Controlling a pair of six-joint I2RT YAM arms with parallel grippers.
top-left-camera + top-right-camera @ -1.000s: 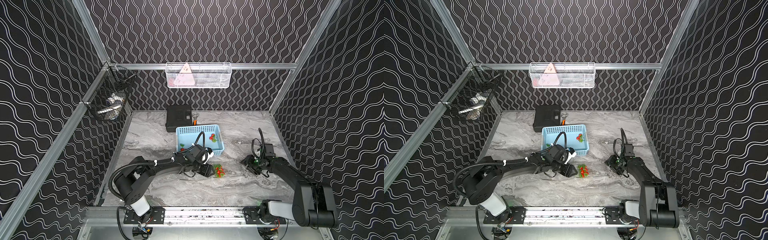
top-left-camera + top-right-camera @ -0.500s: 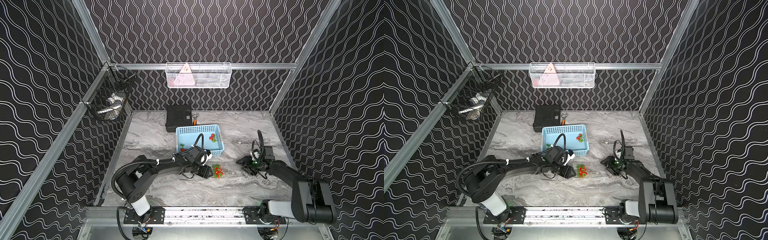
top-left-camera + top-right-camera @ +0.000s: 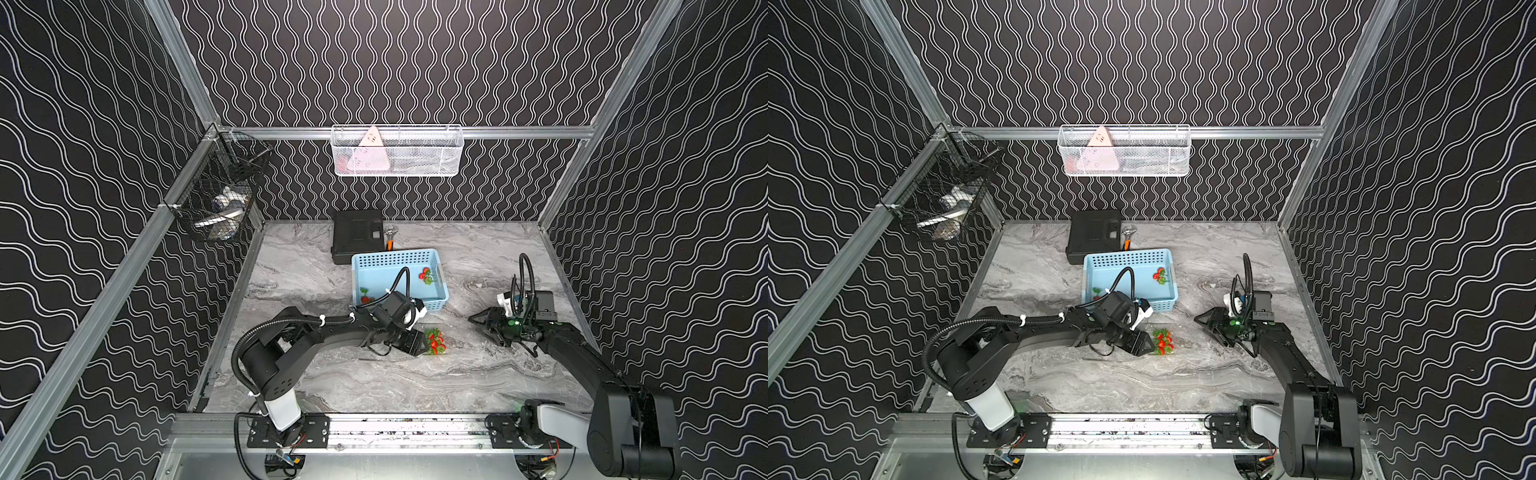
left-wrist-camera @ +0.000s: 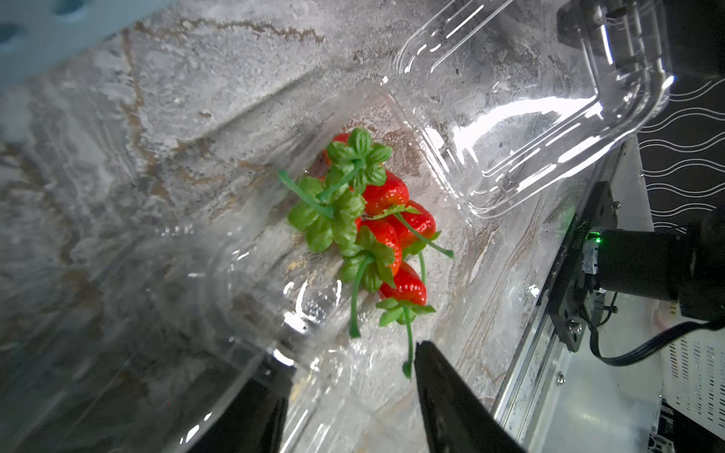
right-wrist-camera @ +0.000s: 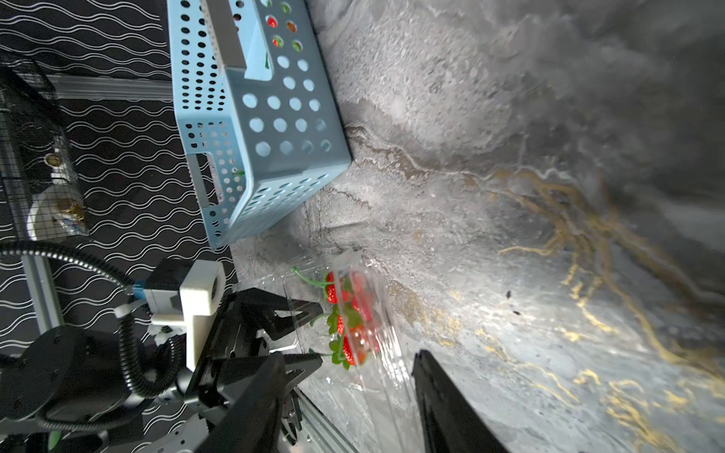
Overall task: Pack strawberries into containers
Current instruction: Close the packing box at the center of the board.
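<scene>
On the gray table [image 3: 374,382], strawberries [image 4: 386,219] lie in a clear container [image 4: 529,117] near the blue basket [image 3: 441,297]. The left claw [image 4: 349,353] is open at the container. The right claw [image 3: 484,330] is open too, holding nothing.

Glossy clear plastic container [image 4: 529,117]; shiny red strawberries [image 4: 384,194]; matt marbled grey surface [image 3: 374,386]; smooth perforated blue plastic basket [image 3: 395,254]; brushed metal rail [image 3: 519,132].

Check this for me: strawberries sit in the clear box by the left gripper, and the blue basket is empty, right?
No, the blue basket is not empty: both top views show a few strawberries inside it. Other strawberries do sit in the clear box by the left gripper.
</scene>
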